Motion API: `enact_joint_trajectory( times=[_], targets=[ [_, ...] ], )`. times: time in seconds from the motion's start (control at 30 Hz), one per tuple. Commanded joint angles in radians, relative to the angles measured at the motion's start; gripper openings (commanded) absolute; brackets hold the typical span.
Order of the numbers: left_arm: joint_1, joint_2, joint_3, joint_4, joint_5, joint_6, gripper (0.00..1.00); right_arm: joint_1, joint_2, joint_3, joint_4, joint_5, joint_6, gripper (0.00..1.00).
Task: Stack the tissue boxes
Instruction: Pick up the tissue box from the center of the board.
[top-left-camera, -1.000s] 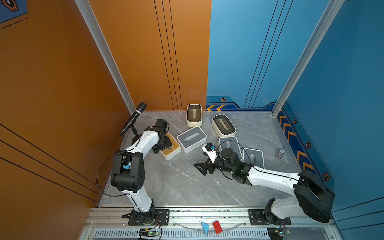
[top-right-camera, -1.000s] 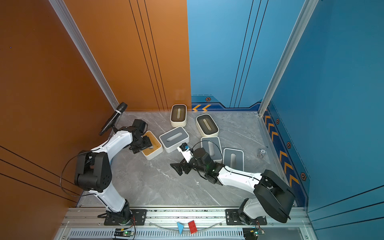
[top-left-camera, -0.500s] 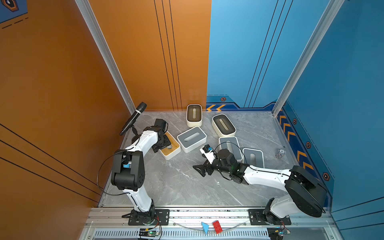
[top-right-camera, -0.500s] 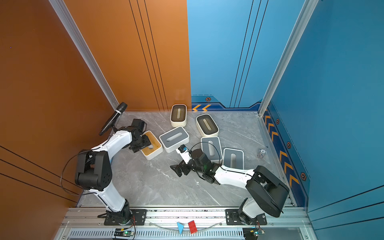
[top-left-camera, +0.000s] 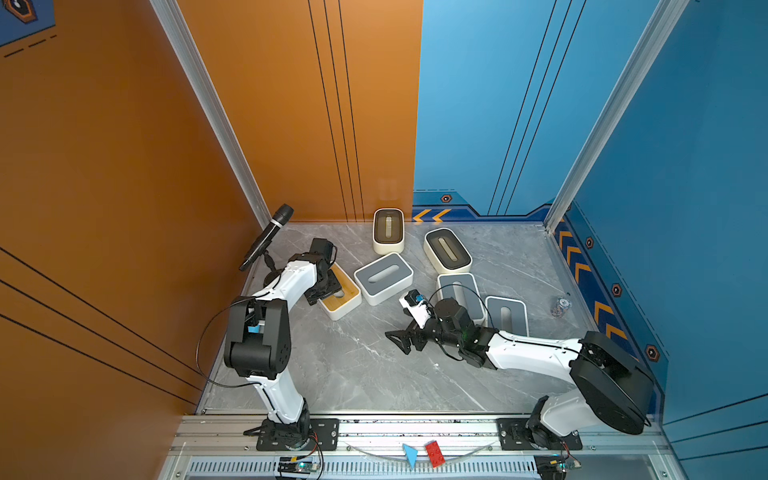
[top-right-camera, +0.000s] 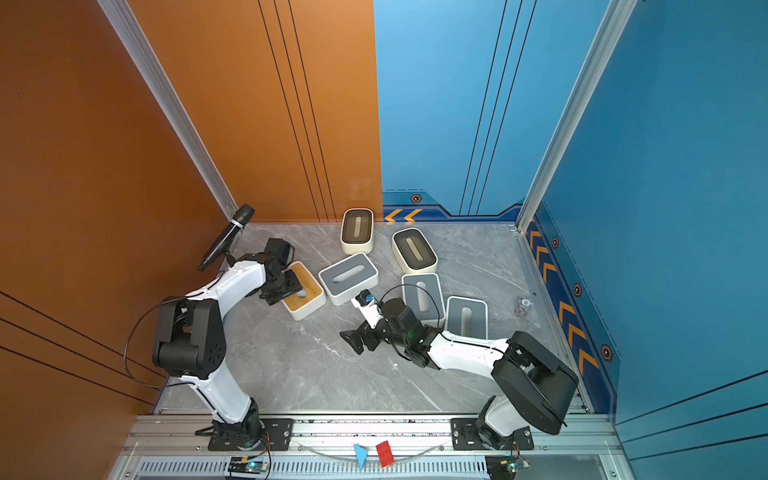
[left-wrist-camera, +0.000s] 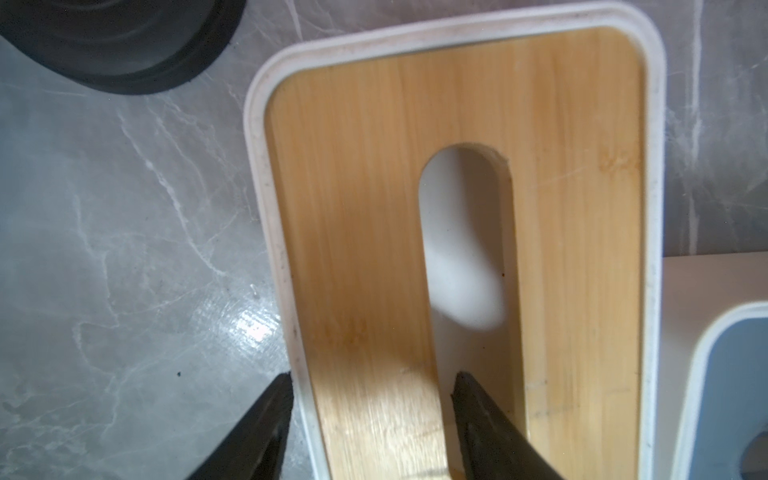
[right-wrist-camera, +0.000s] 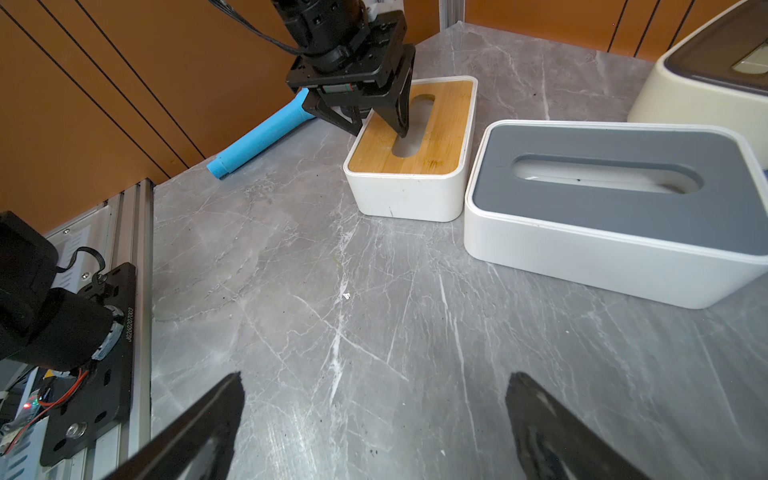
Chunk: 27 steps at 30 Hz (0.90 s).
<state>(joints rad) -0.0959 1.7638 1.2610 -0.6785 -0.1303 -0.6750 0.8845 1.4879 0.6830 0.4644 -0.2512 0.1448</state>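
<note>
The wood-lidded tissue box (top-left-camera: 348, 291) (top-right-camera: 308, 298) lies at the left of the marble floor. My left gripper (top-left-camera: 328, 289) (left-wrist-camera: 372, 376) straddles its long wall: one finger is in the lid slot (right-wrist-camera: 402, 124), the other lies against the outer rim (left-wrist-camera: 282, 390). A sliver of gap shows beside the inner finger. Three grey-lidded boxes (top-left-camera: 382, 278) (top-left-camera: 459, 291) (top-left-camera: 507, 313) and two dark-lidded boxes (top-left-camera: 388, 228) (top-left-camera: 446, 249) lie singly. My right gripper (top-left-camera: 397, 341) (right-wrist-camera: 374, 376) hangs open and low over bare floor, in front of the nearest grey-lidded box (right-wrist-camera: 602, 199).
A black microphone (top-left-camera: 268, 237) leans at the orange wall behind the left arm. A blue microphone (right-wrist-camera: 257, 139) lies on the floor against that wall. A small crumpled can (top-left-camera: 560, 306) sits near the blue right wall. The metal rail (top-left-camera: 415, 428) runs along the front edge.
My left jaws have narrowed around the wall of the wood-lidded box. My right gripper has drifted slightly left and nearer, still wide open.
</note>
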Motion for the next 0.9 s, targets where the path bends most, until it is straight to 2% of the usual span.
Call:
enact_joint_trajectory(
  times=[0.0,0.43,0.7,0.87],
  targets=[
    [0.012,0.021,-0.007,0.002,-0.034,-0.014,0.62,0.006,0.009,0.027,0.016,-0.013,-0.019,1.0],
    [0.013,0.029,-0.034,0.028,-0.034,-0.034,0.58,0.005,0.011,0.03,0.014,-0.023,-0.019,1.0],
    [0.018,0.019,-0.045,0.03,-0.038,-0.043,0.5,0.006,0.006,0.03,0.013,-0.027,-0.021,1.0],
    [0.021,-0.001,-0.061,0.034,-0.042,-0.051,0.49,0.006,-0.014,0.018,0.013,-0.014,-0.033,1.0]
  ],
)
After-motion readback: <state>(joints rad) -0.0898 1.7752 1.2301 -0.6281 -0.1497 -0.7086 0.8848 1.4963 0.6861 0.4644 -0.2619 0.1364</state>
